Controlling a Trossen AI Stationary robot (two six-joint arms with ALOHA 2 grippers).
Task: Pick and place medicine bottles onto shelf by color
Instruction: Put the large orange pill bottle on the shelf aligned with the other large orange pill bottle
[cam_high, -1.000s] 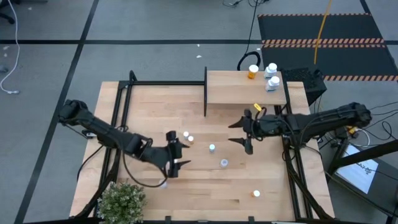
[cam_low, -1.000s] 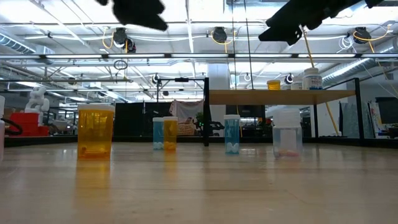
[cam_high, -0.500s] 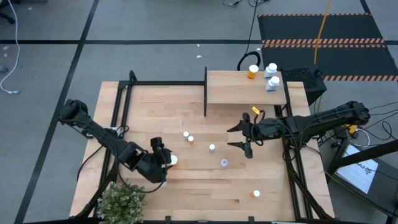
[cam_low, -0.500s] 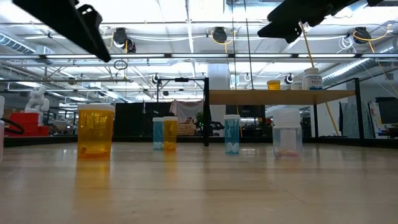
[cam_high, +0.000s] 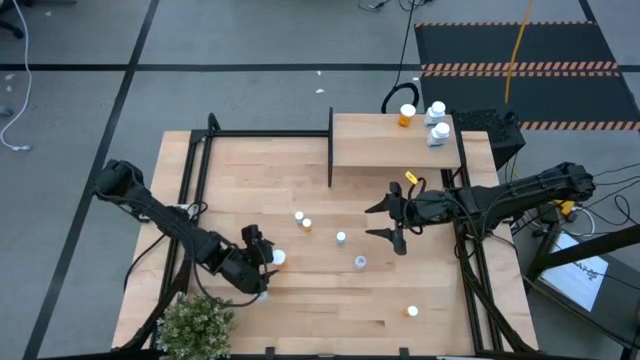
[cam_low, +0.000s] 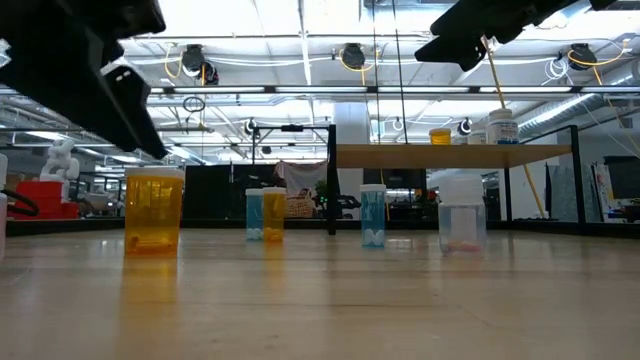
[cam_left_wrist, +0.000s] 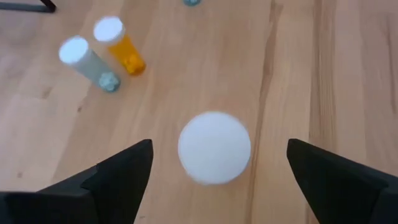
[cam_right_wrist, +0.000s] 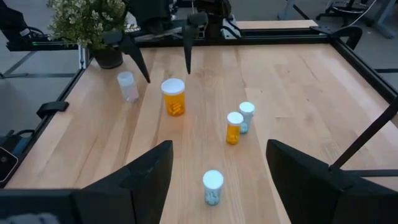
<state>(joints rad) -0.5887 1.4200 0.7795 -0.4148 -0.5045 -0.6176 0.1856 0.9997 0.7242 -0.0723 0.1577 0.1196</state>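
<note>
Near the tabletop's (cam_high: 300, 290) front-left, the left claw (cam_left_wrist: 214, 180) hung spread wide above the large orange bottle (cam_right_wrist: 173, 96), its white cap centred between the fingers but ungripped. A good grasp probably meant descending straight, closing below the cap, then carrying it to the shelf (cam_high: 380, 150) beside the orange bottle already there. The right claw (cam_high: 392, 219) waited mid-table, released.

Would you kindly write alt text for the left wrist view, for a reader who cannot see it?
The left gripper hangs open above a bottle's round white cap, one dark finger on each side of it, not touching. Farther off on the light-wood tabletop stand a white-capped orange bottle and a pale blue bottle, close together.
</note>
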